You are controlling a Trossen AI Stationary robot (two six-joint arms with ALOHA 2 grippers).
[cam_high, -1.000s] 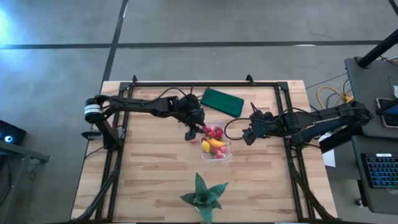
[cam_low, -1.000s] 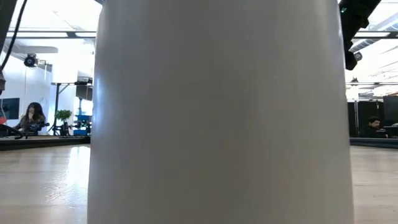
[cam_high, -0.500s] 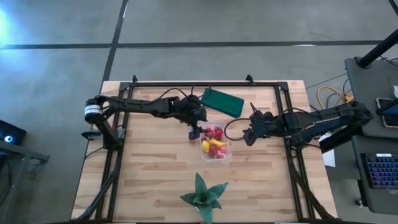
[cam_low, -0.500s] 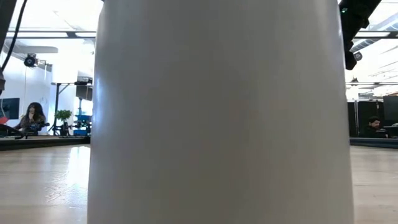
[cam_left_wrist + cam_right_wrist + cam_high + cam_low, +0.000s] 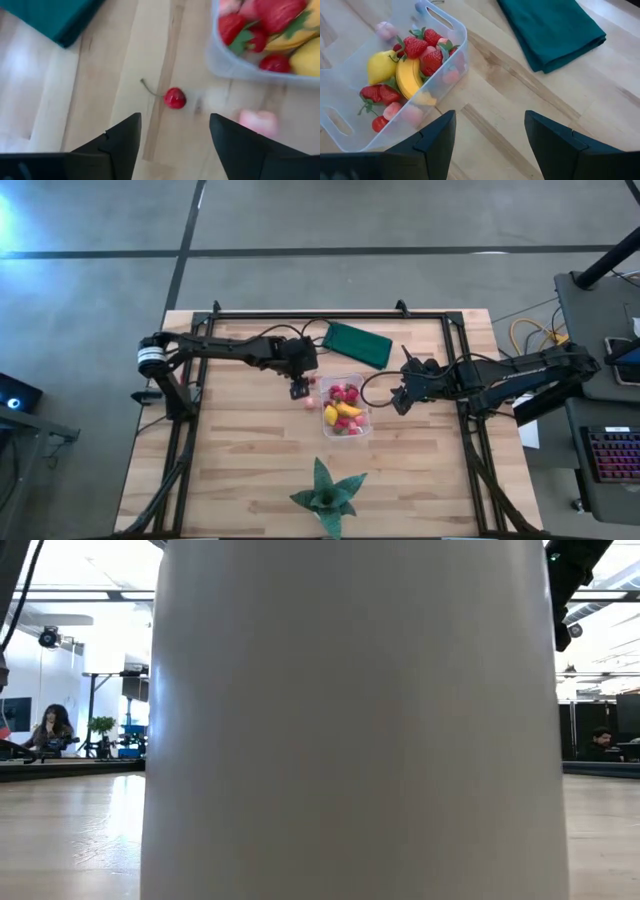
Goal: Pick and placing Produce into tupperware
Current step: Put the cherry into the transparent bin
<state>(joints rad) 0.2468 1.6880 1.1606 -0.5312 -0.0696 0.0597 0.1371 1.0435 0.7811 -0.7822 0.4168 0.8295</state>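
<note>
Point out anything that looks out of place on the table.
Two pieces lie on the wooden tabletop outside the clear plastic tub: a small red cherry with a stem and a pale pink piece, both ahead of the open left pincer. The low view is blocked by a broad white object.

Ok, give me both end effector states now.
Left end effector: open, empty, above the cherry.
Right end effector: open, empty, beside the tupperware.

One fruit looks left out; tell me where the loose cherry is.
The cherry lies on the bare wood just outside the tupperware, ahead of the open left hand, beside a pink piece.
</note>
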